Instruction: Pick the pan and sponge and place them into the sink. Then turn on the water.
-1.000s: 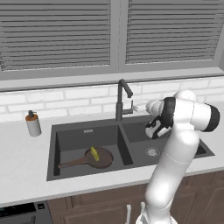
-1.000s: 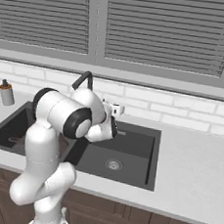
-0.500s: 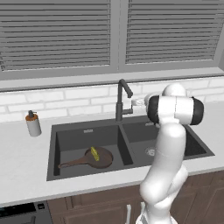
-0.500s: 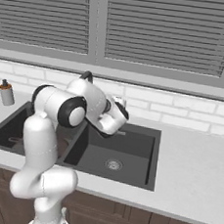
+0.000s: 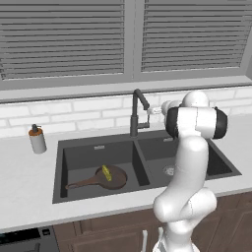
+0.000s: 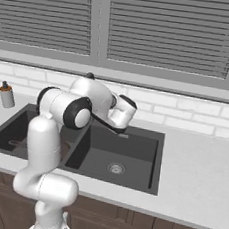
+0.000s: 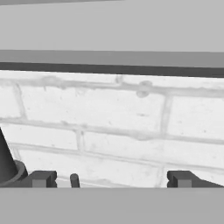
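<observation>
Beside the faucet [image 5: 137, 112], wide-open empty pincer [image 7: 111, 179] faces its lever [image 7: 75, 180].

The white arm rises from the base in front of the faucet [image 5: 138, 112], bends at a dark-jointed elbow to the faucet's right, and reaches its wrist toward the faucet's upper part. The gripper [image 7: 111, 178] sits level with the faucet's side lever, just beside it and facing the wall behind the faucet; its two dark fingertips [image 7: 41, 179] stand wide apart with nothing between them
</observation>
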